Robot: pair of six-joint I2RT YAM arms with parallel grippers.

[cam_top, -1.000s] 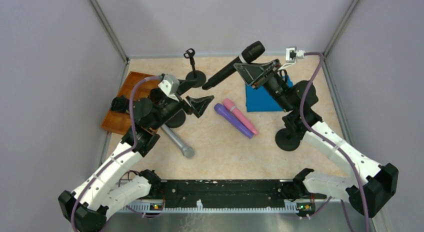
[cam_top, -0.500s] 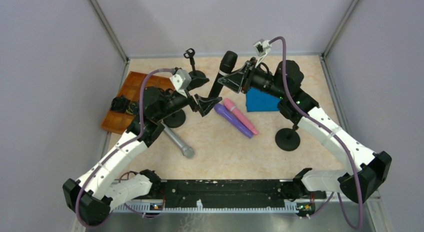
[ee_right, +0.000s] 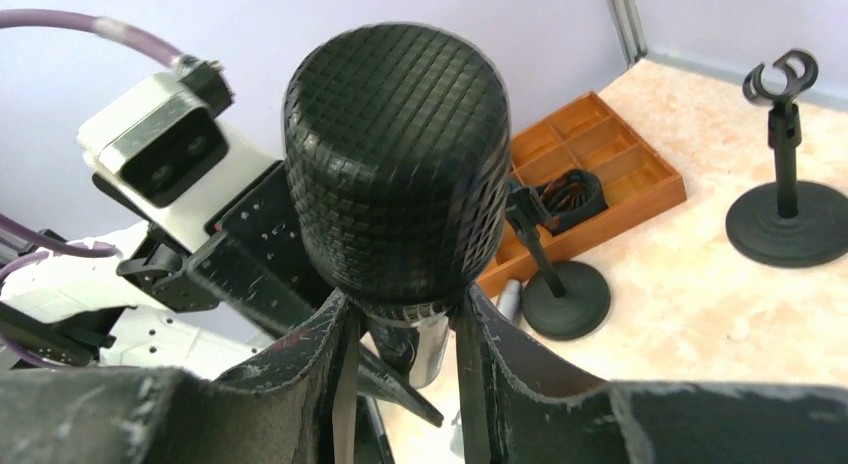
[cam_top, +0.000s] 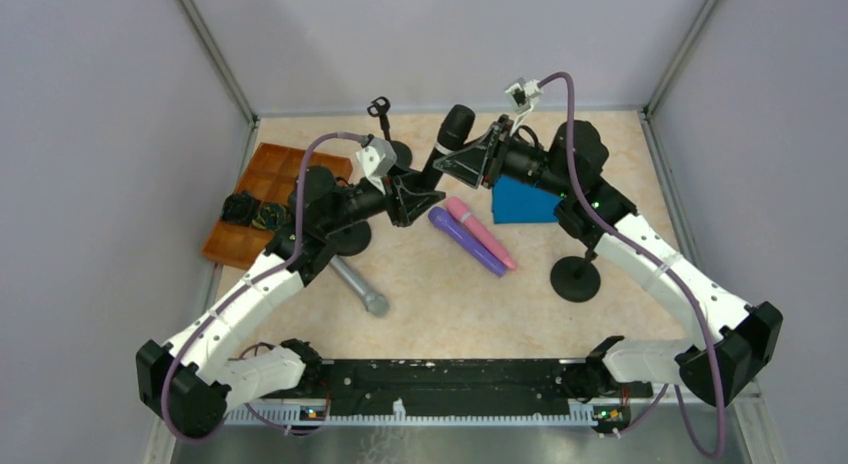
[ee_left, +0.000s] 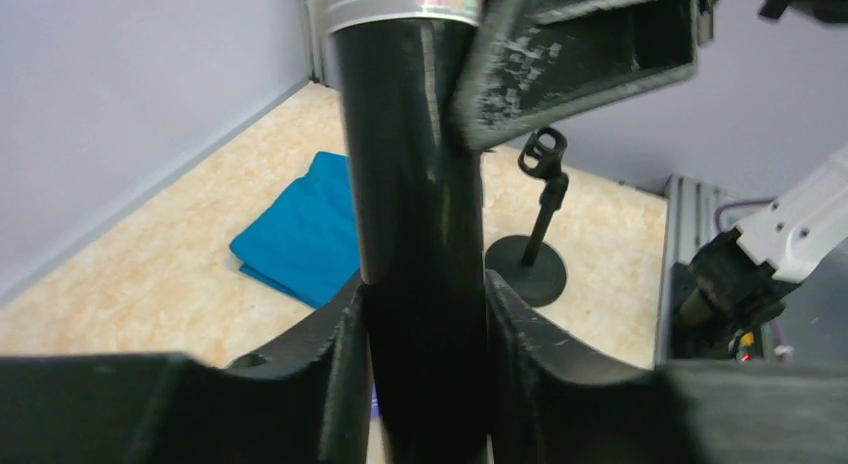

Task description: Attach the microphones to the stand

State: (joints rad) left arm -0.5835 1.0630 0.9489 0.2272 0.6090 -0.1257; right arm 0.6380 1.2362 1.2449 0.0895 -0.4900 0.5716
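While right gripper [ee_right: 400, 329] clamps black microphone [cam_top: 447, 144] just under head, left gripper [ee_left: 425, 324] pinches same microphone lower on body; microphone held near upright above table [cam_top: 430, 294]. Pink microphone [cam_top: 480, 232], purple microphone [cam_top: 467, 241] lie touching on table; silver microphone [cam_top: 358, 285] beside left arm.

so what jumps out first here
The black mic at the back middle, gripped from both sides at once: the right gripper is clamped just under its head and the left gripper lower on its body. After that, the pink mic and purple mic lying side by side at the centre of the table.
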